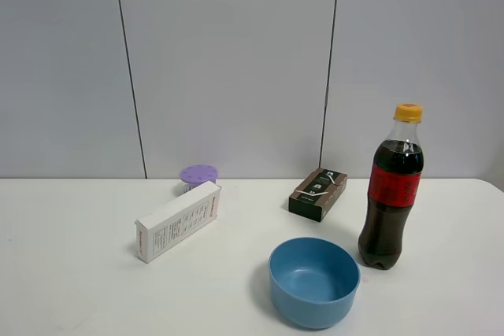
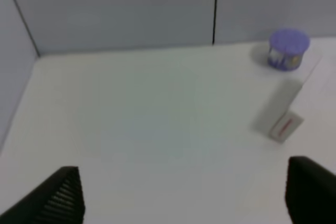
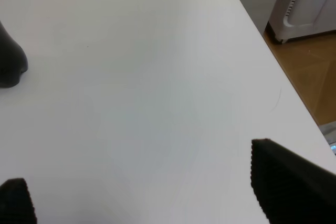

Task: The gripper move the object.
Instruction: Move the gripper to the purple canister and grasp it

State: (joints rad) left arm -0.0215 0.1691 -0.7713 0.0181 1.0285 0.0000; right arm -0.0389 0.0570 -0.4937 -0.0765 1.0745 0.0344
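Purple tub [image 1: 198, 175] is upright at the back of the white table [image 1: 71, 273], close to the wall panels, lid on. White carton [image 1: 178, 221] lies in front of it, far end just beside the tub (touching or not, can't tell). Left gripper [image 2: 186, 195]: jaws spread wide and empty, over bare tabletop, well apart from the tub. Right gripper [image 3: 152, 192]: jaws also spread and empty, above bare table near its edge, with the cola bottle [image 1: 391, 190] base off to one side. Blue bowl [image 1: 314, 282] is front centre, just beside the bottle. Dark box [image 1: 318, 193] lies behind the bowl.
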